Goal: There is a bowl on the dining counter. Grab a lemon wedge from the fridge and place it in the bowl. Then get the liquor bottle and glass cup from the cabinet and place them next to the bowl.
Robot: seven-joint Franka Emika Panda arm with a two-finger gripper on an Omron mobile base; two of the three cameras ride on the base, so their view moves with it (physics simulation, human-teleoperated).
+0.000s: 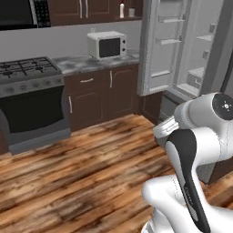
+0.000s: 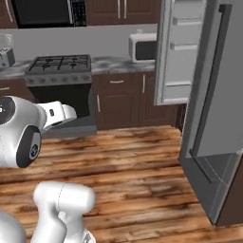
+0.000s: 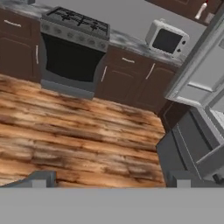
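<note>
we see the fridge [image 1: 182, 50] with its door swung wide open, white shelves visible inside in the left base view; from the right base view one open door [image 2: 182, 52] shows its white shelved inner face beside the other door's grey outer face [image 2: 223, 95]. we can't make out a lemon wedge on the shelves, too small to tell. the gripper [image 3: 111, 183] shows as 2 dark finger tips [image 3: 41, 179] at the bottom of the hand view, set wide apart with nothing between them, so jaws open and empty. the hand camera looks across the wood floor [image 3: 78, 131] toward the stove [image 3: 74, 26] and the white microwave [image 3: 168, 39] on the grey counter [image 1: 86, 63]. on the upper cabinet shelf beside the fridge we see a white bottle with a red cap [image 1: 122, 10] and a small pale cup-like thing [image 1: 131, 12] just beside it; whether these are the liquor bottle and glass we can't tell. the arm [image 1: 195, 150] is folded low in front of the fridge, well apart from the shelves
</note>
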